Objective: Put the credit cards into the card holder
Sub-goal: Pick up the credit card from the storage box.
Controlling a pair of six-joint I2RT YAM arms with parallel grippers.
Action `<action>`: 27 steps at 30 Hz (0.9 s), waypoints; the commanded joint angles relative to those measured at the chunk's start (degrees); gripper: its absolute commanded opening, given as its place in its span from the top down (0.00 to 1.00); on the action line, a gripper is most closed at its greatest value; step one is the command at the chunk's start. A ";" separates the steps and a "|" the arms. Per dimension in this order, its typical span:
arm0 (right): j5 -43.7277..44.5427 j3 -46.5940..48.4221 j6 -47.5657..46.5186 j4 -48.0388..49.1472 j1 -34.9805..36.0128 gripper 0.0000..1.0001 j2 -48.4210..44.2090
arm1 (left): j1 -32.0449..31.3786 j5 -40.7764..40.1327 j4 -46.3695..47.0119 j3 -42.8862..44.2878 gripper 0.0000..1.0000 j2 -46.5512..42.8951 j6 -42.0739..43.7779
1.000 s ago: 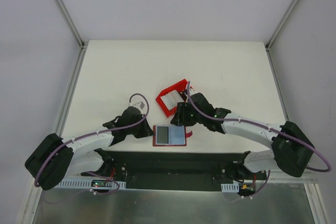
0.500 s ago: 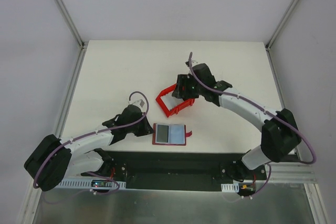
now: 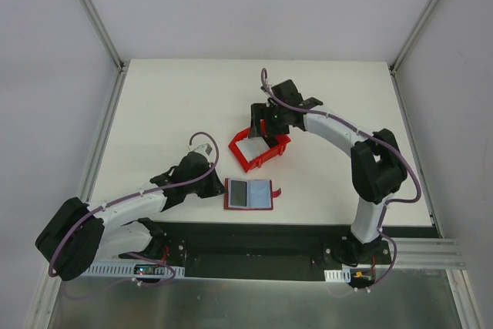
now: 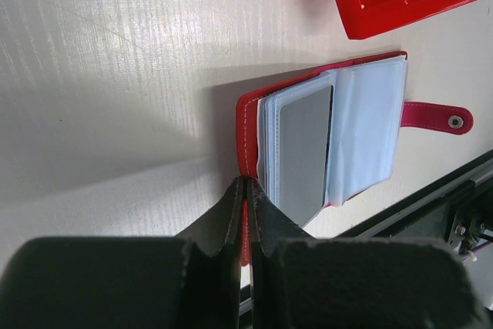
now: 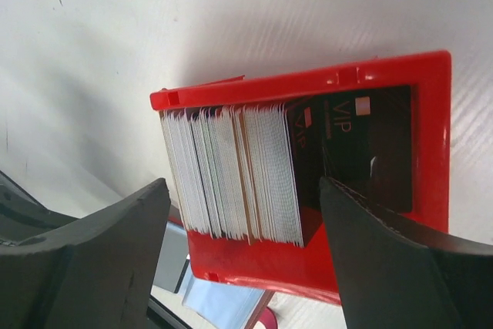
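The credit cards (image 5: pixel 231 171) are thin, stiff, light and probably slick. They stand on edge, packed tight in a row inside the red bin (image 5: pixel 431 113), so one should be taken by its exposed upper edge, pinched across its two faces (the end card is easiest to separate). The row runs along the bin's length, and each card's long axis lies across the bin. At one end of the row a dark card (image 5: pixel 362 152) marked VIP shows its face, leaning or flat, I cannot tell which.

The right gripper (image 5: pixel 243 190) hangs over the bin, jaws spread wide to either side of the row, holding nothing.

The card holder (image 4: pixel 331 140) lies open just beside the bin, toward the arm bases, pale pockets up and tab pointing away from the left gripper (image 4: pixel 245 184), whose jaws are closed, pinching the red cover's edge.
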 commanded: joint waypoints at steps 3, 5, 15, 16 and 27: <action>-5.12 4.19 -3.10 -3.61 -0.65 0.18 4.21 | 0.33 -1.10 -0.26 1.57 1.00 0.01 1.35; -5.12 3.67 -3.63 -3.17 -0.65 0.17 4.48 | 0.33 -1.10 -0.34 1.40 1.00 -0.33 1.26; -11.72 4.89 -4.77 -4.22 -0.82 0.15 7.99 | 0.42 -1.01 -0.34 1.75 1.00 0.19 1.44; -12.15 5.15 -4.77 -4.31 -0.74 0.16 8.25 | 0.42 -1.09 -0.34 1.92 1.00 0.36 1.53; -14.08 2.17 -3.02 -0.80 -2.40 0.39 4.04 | 0.42 -0.92 -0.34 2.28 1.00 0.98 1.53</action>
